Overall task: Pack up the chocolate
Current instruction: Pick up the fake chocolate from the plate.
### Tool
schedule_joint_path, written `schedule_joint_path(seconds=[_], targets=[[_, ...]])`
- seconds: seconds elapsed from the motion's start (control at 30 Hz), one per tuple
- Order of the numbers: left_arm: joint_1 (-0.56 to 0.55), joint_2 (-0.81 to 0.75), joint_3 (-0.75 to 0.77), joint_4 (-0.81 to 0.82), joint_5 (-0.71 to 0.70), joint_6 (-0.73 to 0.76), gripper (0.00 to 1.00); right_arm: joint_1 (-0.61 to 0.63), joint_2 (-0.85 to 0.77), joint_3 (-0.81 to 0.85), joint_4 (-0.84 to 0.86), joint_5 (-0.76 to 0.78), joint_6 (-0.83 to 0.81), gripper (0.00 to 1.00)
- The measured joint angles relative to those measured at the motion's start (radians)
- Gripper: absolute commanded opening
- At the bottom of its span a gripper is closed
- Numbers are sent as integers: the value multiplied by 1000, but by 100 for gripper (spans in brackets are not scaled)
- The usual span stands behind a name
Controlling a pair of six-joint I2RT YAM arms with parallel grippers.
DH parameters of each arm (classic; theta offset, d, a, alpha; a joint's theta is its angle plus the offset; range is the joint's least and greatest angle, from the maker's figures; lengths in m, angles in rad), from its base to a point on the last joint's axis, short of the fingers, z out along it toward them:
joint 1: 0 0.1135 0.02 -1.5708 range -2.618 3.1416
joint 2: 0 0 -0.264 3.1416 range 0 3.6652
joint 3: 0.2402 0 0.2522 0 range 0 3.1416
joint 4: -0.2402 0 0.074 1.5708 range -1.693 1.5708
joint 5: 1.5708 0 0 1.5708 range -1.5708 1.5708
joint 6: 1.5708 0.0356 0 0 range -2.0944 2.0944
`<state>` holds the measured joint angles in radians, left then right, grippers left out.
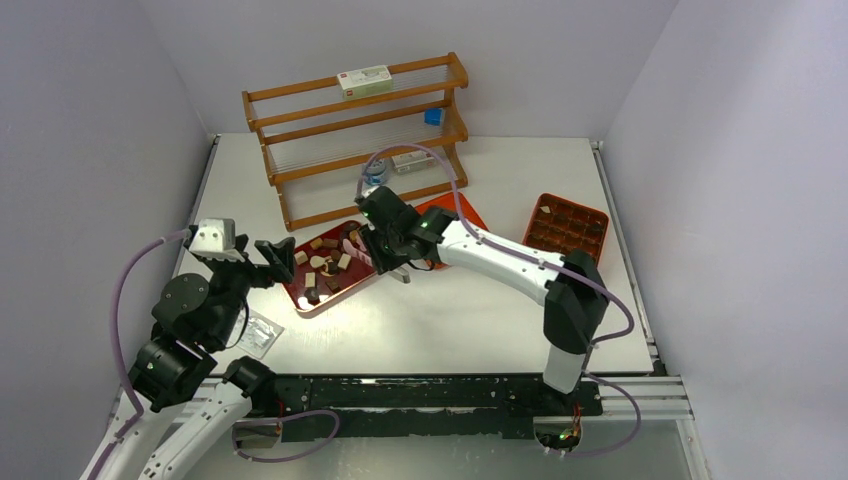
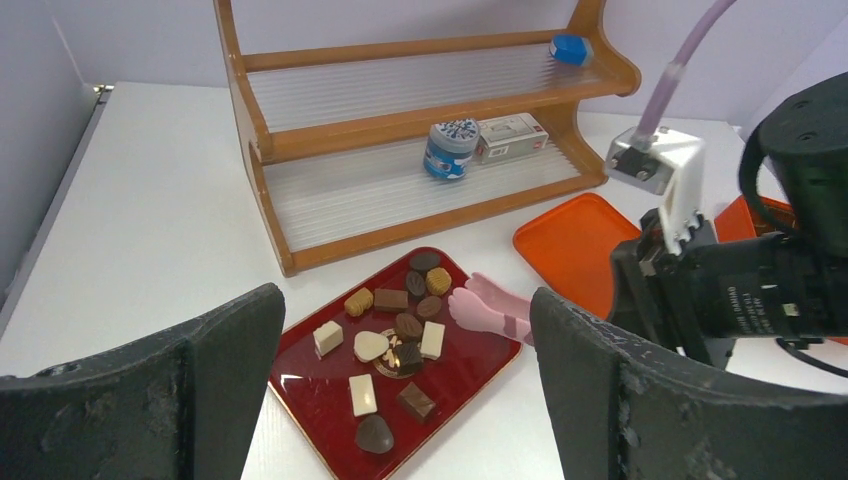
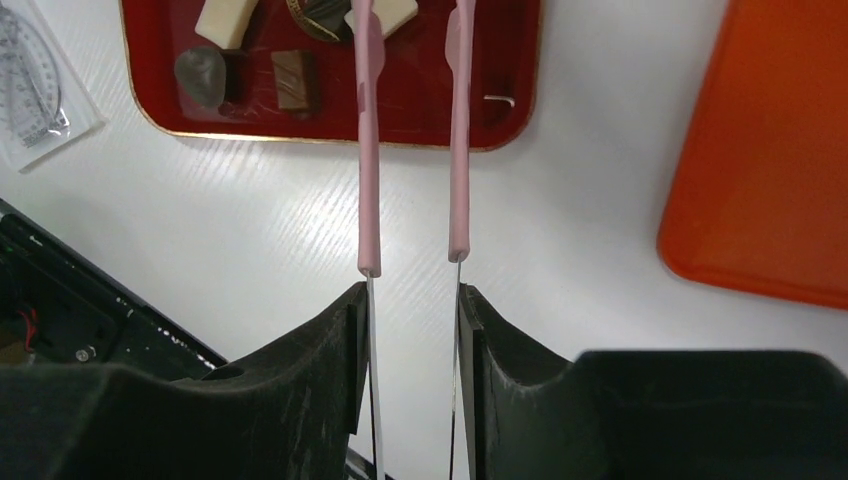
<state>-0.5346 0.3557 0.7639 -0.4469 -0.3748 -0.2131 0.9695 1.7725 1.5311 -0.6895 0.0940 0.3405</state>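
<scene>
The chocolate (image 1: pixel 325 262), several dark, light-brown and cream pieces (image 2: pixel 395 330), lies on a dark red tray (image 1: pixel 300 297). My right gripper (image 1: pixel 385 255) is shut on the metal handles of pink tongs (image 3: pixel 368 150), fingers (image 3: pixel 330 340) pressing both arms. The tongs' two arms stand apart. Their pink tips (image 2: pixel 485 305) hover at the tray's right edge (image 2: pixel 480 360), with nothing seen between them. My left gripper (image 2: pixel 405 310) is open and empty, hovering left of and near the tray, facing it.
A brown compartment box (image 1: pixel 566 226) sits at the right. An orange lid (image 1: pixel 455 212) lies just beyond the right gripper. A wooden rack (image 1: pixel 355 135) with small items stands at the back. A clear plastic wrapper (image 1: pixel 258 333) lies near the left arm.
</scene>
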Motion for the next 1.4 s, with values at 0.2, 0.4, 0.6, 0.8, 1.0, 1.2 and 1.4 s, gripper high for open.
schedule_joint_path(seconds=[0.2,0.4,0.6,0.8,1.0,1.2,1.4], targets=[[0,-4,0,0,-7,0,97,2,68,27,29,-34,-71,40],[0,-4,0,0,-8,0,97,1,129,56,34,-61,-151,42],[0,-3,0,0,-7,0,97,1,134,56,32,-69,-217,44],[0,-3,0,0,-7,0,97,1,138,58,29,-79,-271,44],[0,-3,0,0,-7,0,97,1,179,85,20,-80,-305,44],[0,-3,0,0,-7,0,97,2,201,104,0,-79,-318,44],[0,-3,0,0,-7,0,97,21,201,120,-27,-50,-336,44]])
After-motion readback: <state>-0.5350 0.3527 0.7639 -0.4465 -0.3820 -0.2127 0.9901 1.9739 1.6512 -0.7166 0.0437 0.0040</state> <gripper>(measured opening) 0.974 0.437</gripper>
